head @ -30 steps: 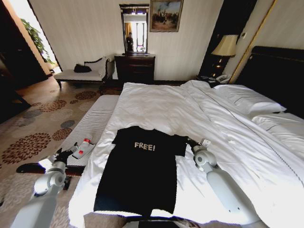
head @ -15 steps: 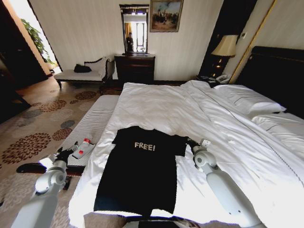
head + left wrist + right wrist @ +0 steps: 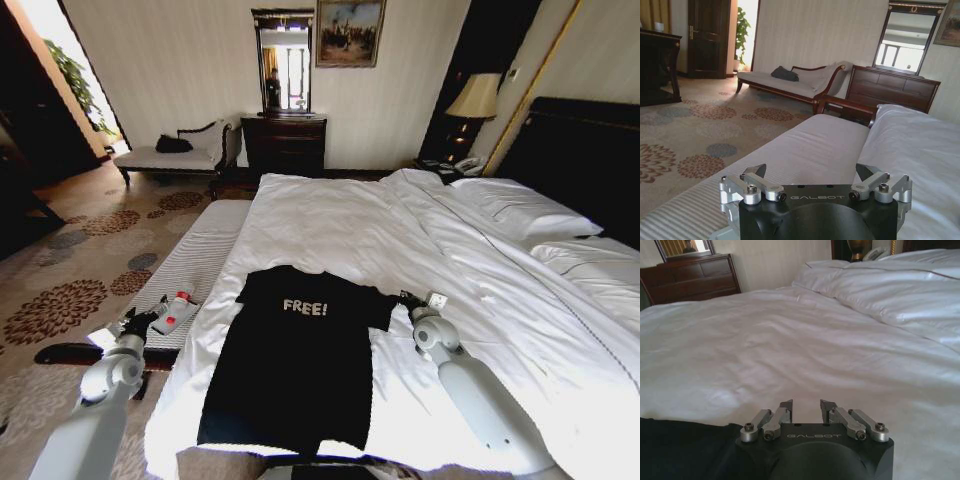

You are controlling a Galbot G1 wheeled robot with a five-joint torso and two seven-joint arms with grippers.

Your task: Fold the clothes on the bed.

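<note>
Black T-shirt [image 3: 297,355] flat on bed [image 3: 480,270], right end effector [image 3: 407,300] narrowly parted beside sleeve, left end effector [image 3: 138,322] wide apart over bench [image 3: 190,270].

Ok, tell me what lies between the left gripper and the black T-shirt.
In the head view, a small white bottle on the striped bench, then bare white sheet at the bed edge, separates the left gripper from the T-shirt.
</note>
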